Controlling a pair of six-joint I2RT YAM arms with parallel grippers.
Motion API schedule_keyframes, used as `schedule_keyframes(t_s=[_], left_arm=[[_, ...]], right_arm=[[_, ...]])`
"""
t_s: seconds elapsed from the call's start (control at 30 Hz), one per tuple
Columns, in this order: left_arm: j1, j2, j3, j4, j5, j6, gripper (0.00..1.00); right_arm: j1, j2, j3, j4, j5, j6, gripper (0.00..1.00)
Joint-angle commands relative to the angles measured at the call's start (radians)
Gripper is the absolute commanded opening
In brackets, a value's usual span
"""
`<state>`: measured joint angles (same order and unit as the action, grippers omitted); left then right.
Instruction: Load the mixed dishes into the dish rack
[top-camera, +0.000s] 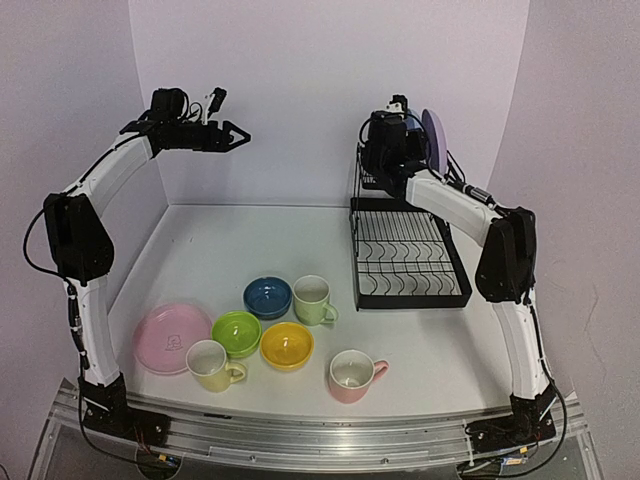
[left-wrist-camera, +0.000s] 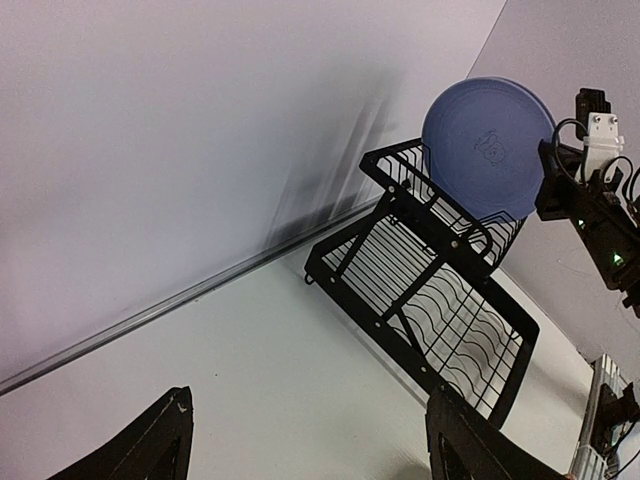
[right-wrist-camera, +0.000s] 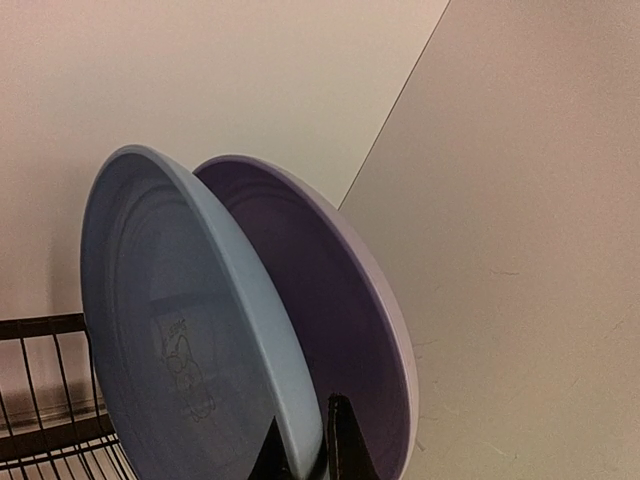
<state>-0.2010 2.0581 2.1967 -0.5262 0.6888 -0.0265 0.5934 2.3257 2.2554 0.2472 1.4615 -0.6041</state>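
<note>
Black wire forms the single two-tier dish rack, which stands on the right side of the white table. Two plates stand on edge in its upper shelf, close together and leaning the same way: one blue plate and one lilac plate just behind it. The right gripper is raised beside the upper shelf, its two fingers pinched closed on the rim of the blue plate. The lower tray of the rack holds no dishes. Seven pieces sit on the table to the left of the rack and nearer the arm bases. Three are bowls: one dark blue bowl, one green bowl and one yellow bowl. Three are mugs: one pale green mug nearest the rack, one pink mug and one yellow mug. One pink plate lies flat, farthest from the rack. The left gripper hangs high in the air, well apart from the rack on its left, with its jaws spread wide and nothing between them.
</note>
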Motion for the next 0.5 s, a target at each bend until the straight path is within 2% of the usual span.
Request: schedule_keyframes(t_s=[0.0,0.2,0.33,0.47], left_arm=[[0.007,-0.052,-0.009,0.011,0.019,-0.004,0.80],[0.009,-0.052,-0.011,0.008,0.018,-0.004,0.80],[0.011,-0.052,-0.014,0.008,0.018,-0.001,0.80],[0.012,-0.052,-0.017,0.008,0.019,0.000,0.80]], right_arm=[[-0.003,0.031,-0.015,0.001,0.192,-0.061,0.00],[-0.002,0.046,0.033,0.039,0.190,-0.113,0.01],[-0.001,0.042,0.053,0.057,0.181,-0.129,0.17],[-0.001,0.035,0.059,0.068,0.176,-0.140,0.20]])
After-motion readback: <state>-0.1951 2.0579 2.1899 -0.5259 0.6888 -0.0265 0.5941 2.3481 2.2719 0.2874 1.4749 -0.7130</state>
